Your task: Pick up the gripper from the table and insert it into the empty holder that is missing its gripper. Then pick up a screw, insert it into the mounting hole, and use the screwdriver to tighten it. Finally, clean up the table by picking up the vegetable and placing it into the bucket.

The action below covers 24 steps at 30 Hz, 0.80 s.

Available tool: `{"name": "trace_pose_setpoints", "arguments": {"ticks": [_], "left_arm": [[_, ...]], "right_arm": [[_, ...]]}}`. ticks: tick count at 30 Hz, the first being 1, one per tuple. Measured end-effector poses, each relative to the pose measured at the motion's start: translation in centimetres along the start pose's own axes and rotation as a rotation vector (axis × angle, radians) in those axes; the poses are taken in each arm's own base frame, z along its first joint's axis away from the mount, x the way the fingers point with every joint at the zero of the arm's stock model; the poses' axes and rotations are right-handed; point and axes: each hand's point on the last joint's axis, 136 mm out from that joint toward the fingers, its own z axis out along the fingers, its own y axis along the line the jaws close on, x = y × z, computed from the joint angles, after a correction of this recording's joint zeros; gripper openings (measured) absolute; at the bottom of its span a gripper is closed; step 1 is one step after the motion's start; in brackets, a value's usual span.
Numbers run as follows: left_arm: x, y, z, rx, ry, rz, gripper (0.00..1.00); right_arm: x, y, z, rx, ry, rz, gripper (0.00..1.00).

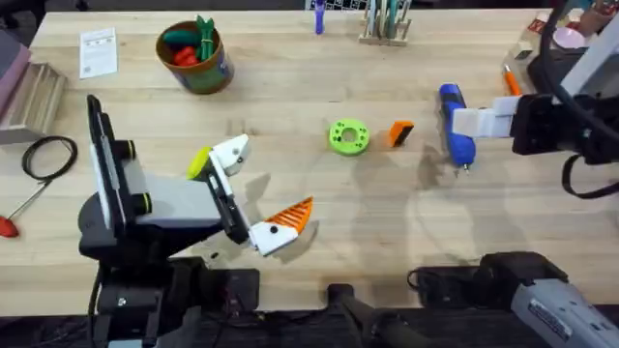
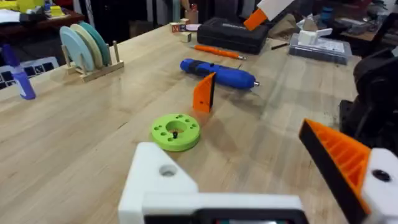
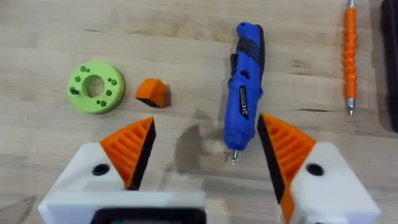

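A: Report the position and appearance of the loose gripper [image 1: 400, 132].

B: It is a small orange wedge with a black end, standing on the table [image 1: 290, 87] near the middle, just beside the green disc [image 1: 348, 135] on the side toward the screwdriver [image 1: 456, 126]. In the left wrist view it stands upright on its narrow edge, between the disc and the screwdriver.

A: Describe the screwdriver.

B: Chunky, bright blue, pen-shaped, with a dark grip section and a thin metal bit. It lies flat on the table, right of the orange wedge. A slim orange tool [image 3: 351, 56] lies apart from it, farther to the right.

A: State of the right gripper [image 3: 205, 155]?

B: Wide open and holding nothing. Both white fingers carry orange ribbed pads [image 3: 130, 149]. In the right wrist view the bit end of the screwdriver lies between the two fingers; contact cannot be confirmed.

A: State of the left gripper [image 1: 253, 193]?

B: Open, nothing held. One finger carries an orange wedge tip [image 1: 290, 217]. The other is the holder [image 1: 230, 153], a bare white block with a small dark hole and no orange tip.

A: Location of the vegetable [image 1: 198, 162] and the bucket [image 1: 196, 58]?

B: The yellow-green piece shows at the left gripper, beside the bare holder; whether it touches cannot be determined. The bucket stands at the back of the table, left of centre, with red and green toy vegetables inside.
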Motion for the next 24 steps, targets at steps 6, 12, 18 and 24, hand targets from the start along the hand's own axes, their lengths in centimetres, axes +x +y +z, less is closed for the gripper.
{"name": "trace_pose_setpoints", "arguments": {"ticks": [6, 12, 18, 24], "left_arm": [[0.00, 0.00, 0.00, 0.000, 0.000, 0.000, 0.985], [0.00, 0.00, 0.00, 0.000, 0.000, 0.000, 0.986], [0.00, 0.00, 0.00, 0.000, 0.000, 0.000, 0.985], [0.00, 0.00, 0.00, 0.000, 0.000, 0.000, 0.985]], "right_arm": [[0.00, 0.00, 0.00, 0.000, 0.000, 0.000, 0.993], [0.00, 0.00, -0.01, 0.000, 0.000, 0.000, 0.992], [0.00, 0.00, 0.00, 0.000, 0.000, 0.000, 0.992], [-0.19, -0.01, 0.00, 0.000, -0.008, 0.000, 0.994]]}}
